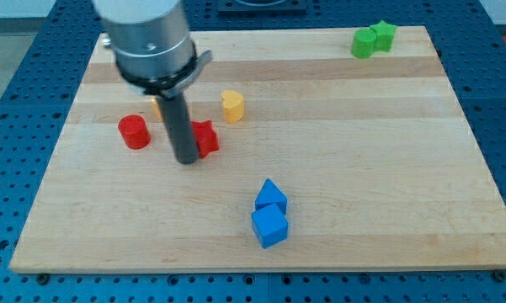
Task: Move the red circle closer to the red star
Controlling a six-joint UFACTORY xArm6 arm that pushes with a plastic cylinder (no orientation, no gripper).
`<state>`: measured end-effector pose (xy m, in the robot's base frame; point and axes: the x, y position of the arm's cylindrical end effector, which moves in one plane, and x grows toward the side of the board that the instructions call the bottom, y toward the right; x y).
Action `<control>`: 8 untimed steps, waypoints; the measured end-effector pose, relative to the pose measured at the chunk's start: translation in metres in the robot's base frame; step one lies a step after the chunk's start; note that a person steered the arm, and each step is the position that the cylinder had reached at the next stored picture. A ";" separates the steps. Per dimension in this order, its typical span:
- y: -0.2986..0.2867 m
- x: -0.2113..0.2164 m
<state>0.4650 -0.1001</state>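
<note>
Wooden board (pixel 337 168), contents from the view's left. Red circle (pixel 135 132): left of centre, apart from my tip. My tip (pixel 188 158): bare rod, no claw, holding nothing, just left of the red star (pixel 205 137), contact unclear. Yellow block (pixel 156 105), partly hidden. Yellow heart (pixel 231 106). Two blue blocks (pixel 270 215), touching. Two green blocks (pixel 373 39), top right.

A dark rod ending at my tip (pixel 188 158) covers the left part of the red star (pixel 207 139) and most of a yellow block (pixel 156 104) behind it, its shape unreadable. The arm's metal housing (pixel 147 38) is cut off by the view's top edge.
</note>
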 end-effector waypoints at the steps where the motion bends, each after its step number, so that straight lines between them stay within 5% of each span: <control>1: -0.002 -0.004; 3: -0.083 0.062; 5: -0.137 -0.013; 8: -0.077 -0.019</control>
<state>0.4460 -0.1771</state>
